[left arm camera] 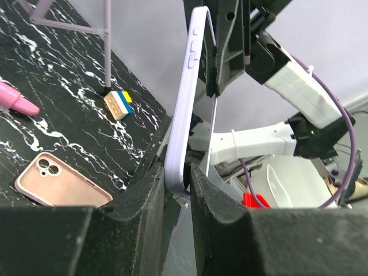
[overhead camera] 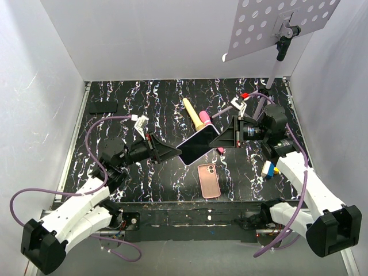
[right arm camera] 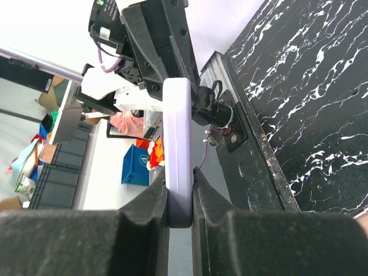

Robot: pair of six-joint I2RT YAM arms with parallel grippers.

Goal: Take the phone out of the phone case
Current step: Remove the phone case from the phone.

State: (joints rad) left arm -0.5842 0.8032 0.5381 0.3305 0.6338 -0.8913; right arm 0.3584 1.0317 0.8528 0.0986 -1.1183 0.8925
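Note:
The phone (overhead camera: 198, 145), with a lavender back and dark screen, is held in the air between both grippers, tilted, above the middle of the table. My left gripper (overhead camera: 179, 153) is shut on its lower left end, and my right gripper (overhead camera: 217, 137) is shut on its upper right end. The left wrist view shows the phone's lavender edge (left arm camera: 185, 109) rising from my left gripper (left arm camera: 178, 184). The right wrist view shows the phone (right arm camera: 177, 144) clamped in my right gripper (right arm camera: 180, 198). The salmon-pink phone case (overhead camera: 209, 180) lies flat and empty on the table below; it also shows in the left wrist view (left arm camera: 60, 187).
A yellow stick and a separate pink object lie behind the phone. The near end of the pink object (overhead camera: 220, 150) lies under the right gripper. A blue, yellow and white block (overhead camera: 268, 169) sits at the right by a stand pole. A dark flat object (overhead camera: 103, 107) lies back left.

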